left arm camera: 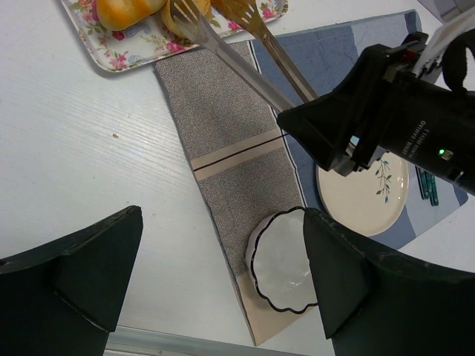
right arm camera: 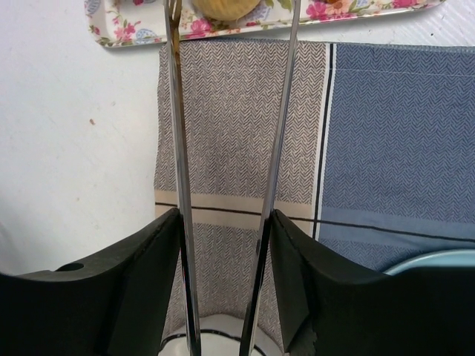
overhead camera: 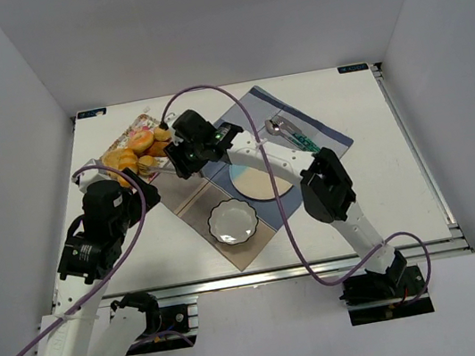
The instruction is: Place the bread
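A floral tray (overhead camera: 117, 156) at the back left holds golden-brown baked pieces (overhead camera: 157, 136). My right gripper (overhead camera: 182, 157) is half open, holding metal tongs (right arm camera: 178, 148), whose tips reach over the tray's near edge. In the right wrist view (right arm camera: 223, 252) the tong arms stand apart on either side of a round golden bun (right arm camera: 223, 7) on the tray (right arm camera: 133, 33). A golden piece (left arm camera: 122, 11) shows in the left wrist view; I cannot tell if it is the long roll. My left gripper (left arm camera: 223, 274) is open and empty above the table.
A patchwork placemat (overhead camera: 221, 185) in grey and blue carries a cream plate (overhead camera: 261, 183) and a white scalloped bowl (overhead camera: 233, 221). A spoon (overhead camera: 289, 134) lies on the mat's far right. White walls enclose the table on three sides.
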`<state>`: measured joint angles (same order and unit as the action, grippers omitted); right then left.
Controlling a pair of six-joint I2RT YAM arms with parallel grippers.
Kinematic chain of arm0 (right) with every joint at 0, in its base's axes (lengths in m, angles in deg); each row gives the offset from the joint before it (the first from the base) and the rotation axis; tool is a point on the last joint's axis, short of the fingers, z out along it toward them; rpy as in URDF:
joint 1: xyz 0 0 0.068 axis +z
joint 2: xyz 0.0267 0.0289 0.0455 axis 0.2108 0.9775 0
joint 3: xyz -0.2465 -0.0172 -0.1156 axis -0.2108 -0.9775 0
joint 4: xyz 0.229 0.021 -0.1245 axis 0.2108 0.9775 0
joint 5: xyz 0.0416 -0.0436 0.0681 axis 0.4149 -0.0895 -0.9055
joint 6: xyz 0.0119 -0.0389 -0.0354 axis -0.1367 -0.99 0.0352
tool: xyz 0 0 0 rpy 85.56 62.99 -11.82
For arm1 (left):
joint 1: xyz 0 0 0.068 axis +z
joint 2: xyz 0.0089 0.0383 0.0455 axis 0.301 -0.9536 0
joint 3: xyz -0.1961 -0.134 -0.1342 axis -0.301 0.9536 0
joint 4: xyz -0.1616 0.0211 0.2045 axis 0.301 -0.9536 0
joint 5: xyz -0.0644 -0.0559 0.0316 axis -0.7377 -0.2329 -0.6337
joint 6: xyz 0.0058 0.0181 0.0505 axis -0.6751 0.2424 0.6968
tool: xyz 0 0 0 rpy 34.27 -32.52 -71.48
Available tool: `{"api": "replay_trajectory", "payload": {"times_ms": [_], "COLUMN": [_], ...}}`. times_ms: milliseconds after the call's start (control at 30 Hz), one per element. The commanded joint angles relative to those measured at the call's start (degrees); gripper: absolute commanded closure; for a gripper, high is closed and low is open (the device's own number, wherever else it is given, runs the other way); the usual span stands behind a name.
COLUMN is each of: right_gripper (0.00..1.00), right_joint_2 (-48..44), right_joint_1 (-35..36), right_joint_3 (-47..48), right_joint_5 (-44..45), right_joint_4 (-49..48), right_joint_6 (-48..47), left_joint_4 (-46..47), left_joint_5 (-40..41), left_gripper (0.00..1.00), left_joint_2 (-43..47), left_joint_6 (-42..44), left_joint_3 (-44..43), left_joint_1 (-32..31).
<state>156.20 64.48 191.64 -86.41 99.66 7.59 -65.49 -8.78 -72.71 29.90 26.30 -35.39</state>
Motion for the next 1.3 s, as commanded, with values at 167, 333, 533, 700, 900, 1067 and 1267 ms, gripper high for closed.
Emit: {"api": "replay_trajectory", "payload": {"times_ms": [167,333,533,700,900,1067,1267], "right_gripper": [0.44,0.44,0.6,0.7,0.73,0.74,0.74], "right_joint_2": [2.39,3.8,4.33,0.64,-10.85,-19.04,-33.54], "right_joint_1": [0.33,0.33,0.33,0.33,0.33,-1.16,-5.11], "right_joint_3": [4.21,4.74,4.83,0.55,-8.16,-18.62,-37.48], "right_joint_5": [-0.76,-1.55,-2.96,-3.05,-1.56,-0.15,3.08], "right_joint_4": [-1.52,-2.48,-4.06,-6.69,-11.79,-14.96,-18.74], "right_joint_6": [0.96,1.75,3.6,4.65,5.27,5.88,6.5], "left_joint_4": [0.09,0.26,0.09,0.08,0.35,0.96,2.63], "left_joint_5": [0.61,0.52,0.69,0.87,0.87,0.52,0.78], "left_gripper": [0.02,0.02,0.02,0.02,0.02,0.02,0.02], "left_joint_2": [0.67,0.58,0.67,0.84,0.49,-0.03,-1.97], "left_joint_6": [0.11,0.02,-0.07,-0.07,-0.59,-0.95,-2.17], "left_joint_3": [-0.15,-0.06,0.03,0.03,0.11,0.47,1.78], "left_joint_1": [-0.15,-0.15,-0.15,-0.15,-0.15,-0.15,-0.15]}}
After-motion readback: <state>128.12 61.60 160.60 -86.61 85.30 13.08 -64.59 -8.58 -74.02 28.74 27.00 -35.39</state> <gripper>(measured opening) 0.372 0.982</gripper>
